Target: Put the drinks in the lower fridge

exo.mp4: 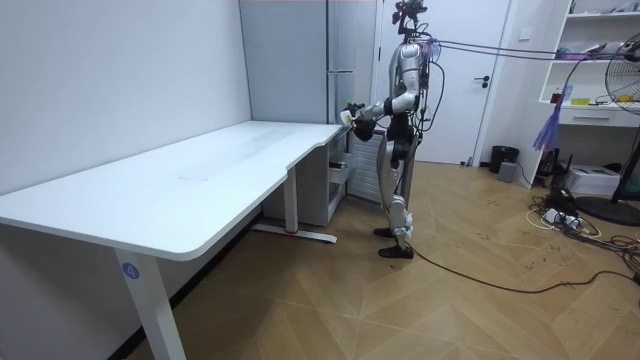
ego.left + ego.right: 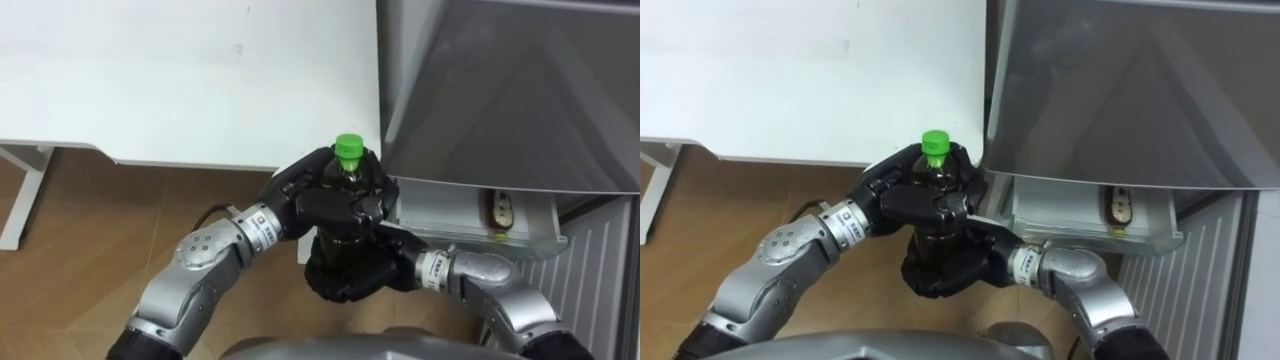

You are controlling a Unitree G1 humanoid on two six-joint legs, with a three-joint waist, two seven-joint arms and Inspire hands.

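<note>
A dark drink bottle with a green cap [image 2: 347,149] stands upright in front of my chest, held in both hands. My left hand [image 2: 322,203] is curled round its upper part, just under the cap. Curled round the bottle's lower part is my right hand [image 2: 350,272]. The lower fridge drawer [image 2: 455,214] stands pulled out just to the right of the bottle, under the grey fridge door [image 2: 510,90]. A dark drink [image 2: 498,207] lies inside the drawer. In the room view I stand upright at the table's far end, facing the fridge [image 1: 300,60].
The white table [image 2: 180,70] runs along the left, its corner close behind the bottle. Wooden floor lies below my arms. A ribbed white panel [image 2: 600,270] stands to the right of the drawer.
</note>
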